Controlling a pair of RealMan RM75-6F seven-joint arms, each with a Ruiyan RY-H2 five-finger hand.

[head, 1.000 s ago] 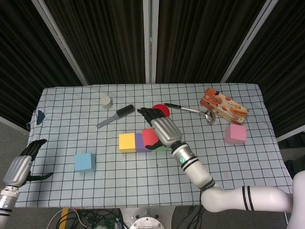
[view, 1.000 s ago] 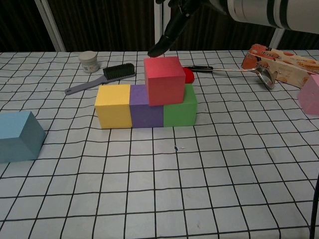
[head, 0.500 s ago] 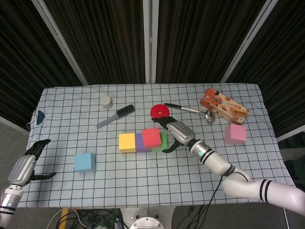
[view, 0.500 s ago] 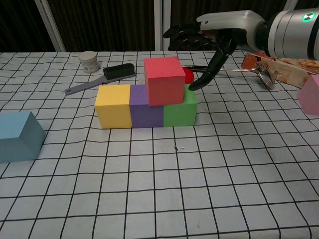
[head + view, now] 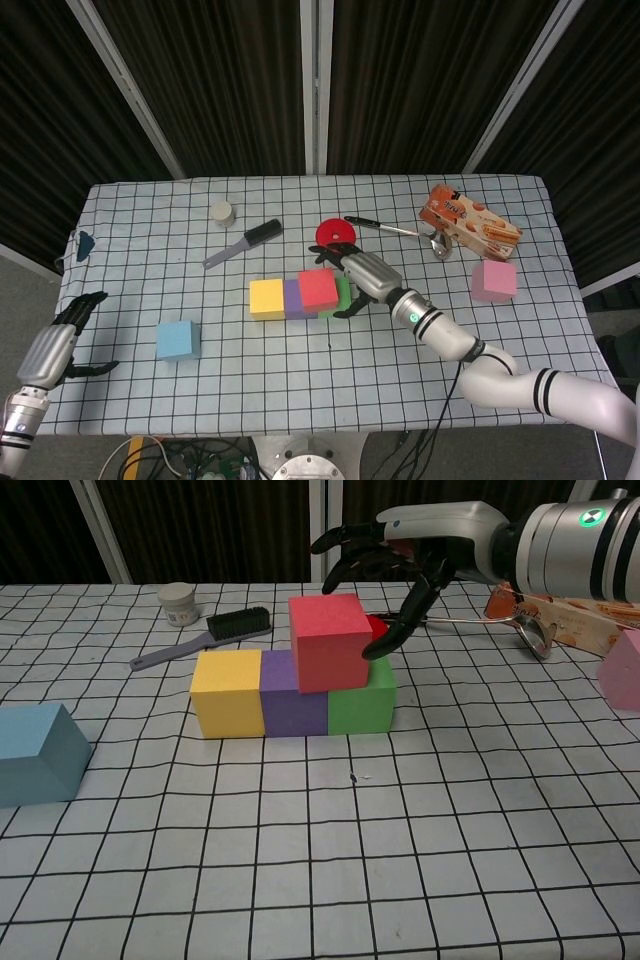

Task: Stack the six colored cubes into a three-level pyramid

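Observation:
A yellow cube (image 5: pixel 267 298), a purple cube (image 5: pixel 292 700) and a green cube (image 5: pixel 362 702) stand in a row mid-table. A red cube (image 5: pixel 330 642) rests on top, across the purple and green ones. My right hand (image 5: pixel 400 555) hovers just right of and behind the red cube with its fingers spread and nothing in it; its thumb tip is close to the cube's right face, and I cannot tell if it touches. A blue cube (image 5: pixel 178 339) sits front left, a pink cube (image 5: pixel 494 280) far right. My left hand (image 5: pixel 60 345) hangs empty off the table's left front corner.
Behind the cubes lie a brush (image 5: pixel 245 243), a white jar (image 5: pixel 222 211), a red disc (image 5: pixel 336 235), a metal ladle (image 5: pixel 400 230) and a snack package (image 5: pixel 470 225). The checked cloth (image 5: pixel 400 860) in front of the row is bare.
My right hand came off the top of the red cube, swung down to its right, then edged back toward the cube's right side. The red cube stayed put. The left hand barely moved.

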